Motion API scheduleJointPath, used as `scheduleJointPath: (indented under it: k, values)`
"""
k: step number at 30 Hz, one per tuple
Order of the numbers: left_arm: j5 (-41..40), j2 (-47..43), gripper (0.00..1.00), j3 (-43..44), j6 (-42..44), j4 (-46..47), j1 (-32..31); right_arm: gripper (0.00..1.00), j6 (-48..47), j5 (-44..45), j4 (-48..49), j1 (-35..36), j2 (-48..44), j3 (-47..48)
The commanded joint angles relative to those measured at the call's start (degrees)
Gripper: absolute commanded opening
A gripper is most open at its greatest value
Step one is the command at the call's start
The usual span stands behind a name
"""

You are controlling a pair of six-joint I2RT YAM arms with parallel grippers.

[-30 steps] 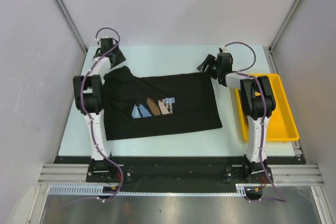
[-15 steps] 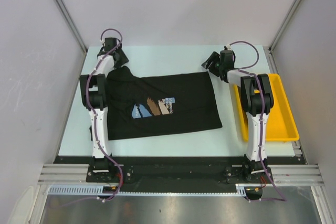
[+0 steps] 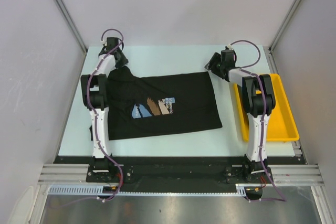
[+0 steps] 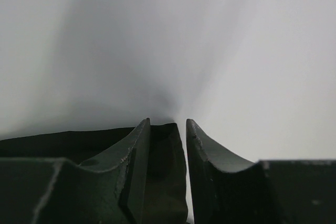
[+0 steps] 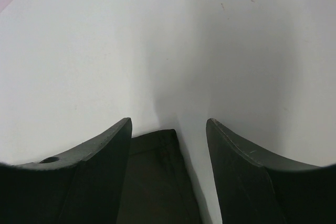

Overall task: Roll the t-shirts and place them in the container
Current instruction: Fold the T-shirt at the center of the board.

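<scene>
1. The left gripper [image 4: 168, 125] sits at the far left corner of the black soft-cloth t-shirt [image 3: 184, 103], which has a blue, brown and white brush-stroke chest print. Its jaws are narrow, and a corner of the black cloth lies in the slim gap. A thin sliver of table shows between the cloth and one finger, so the cloth does not look pinched
2. The right gripper [image 5: 169, 123] sits at the shirt's far right corner with its jaws wide. The cloth corner, a seam running along its edge, lies in the gap, nearer the finger on the left of the wrist view
3. From both grippers the shirt spreads flat, print up, back toward the arm bases on the pale white table [image 3: 157, 53]. Its near edge stops short of the table's near edge
4. Ahead of both grippers, bare table runs up to the grey back wall [image 3: 173, 9]. Both wrist views show only plain surface beyond the fingertips
5. Outboard of the left gripper there is a narrow strip of table, then the grey left side panel [image 3: 31, 77]
6. Behind and outboard of the right gripper, a yellow rectangular plastic tray [image 3: 287, 121] lies along the table's right edge. A strip of bare table separates it from the shirt, and the right arm overlaps its inner rim in the top view
</scene>
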Motion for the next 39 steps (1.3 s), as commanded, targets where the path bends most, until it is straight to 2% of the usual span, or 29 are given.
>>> scheduleJointPath:
  k: [1, 3, 10, 18, 21, 25, 30, 34, 39]
  values:
    - [-3.52, -2.16, 0.37, 0.81, 0.05, -0.47, -0.34, 0.64, -2.97, 3.50, -5.78, 0.25, -1.16, -0.03]
    - [-3.52, -2.07, 0.35, 0.90, -0.04, -0.82, -0.34, 0.64, -3.32, 3.68, -7.61, 0.60, -0.37, 0.59]
    - [-3.61, -2.33, 0.18, 0.81, 0.13, -1.00, -0.34, 0.57, -4.64, 6.75, -11.67, 2.10, 0.95, 3.58]
    - [-3.35, -3.47, 0.04, -0.24, 0.05, -0.30, -0.34, 0.46, -6.14, 8.86, -14.13, 4.20, 2.19, 6.48]
    - [-3.35, -4.18, 0.00, -0.85, 0.05, 0.50, -0.34, 0.38, -6.23, 9.13, -14.39, 4.29, 2.27, 6.65]
    - [-3.00, -5.32, 0.00, -1.29, 0.48, 1.29, -0.34, 0.24, -7.28, 9.48, -15.36, 4.29, 2.89, 8.23]
    - [-2.82, -8.83, 0.00, -4.01, 0.84, 3.48, -2.09, 0.14, -8.25, 9.92, -16.59, 4.21, 2.63, 9.38]
    - [-2.38, -13.57, 0.00, -8.40, 1.19, 7.00, -2.36, 0.08, -8.95, 10.27, -16.85, 4.12, 1.75, 9.73]
    - [-2.29, -19.19, 0.00, -12.36, 0.84, 8.05, -2.36, 0.08, -10.18, 11.23, -17.21, 3.94, 1.13, 9.99]
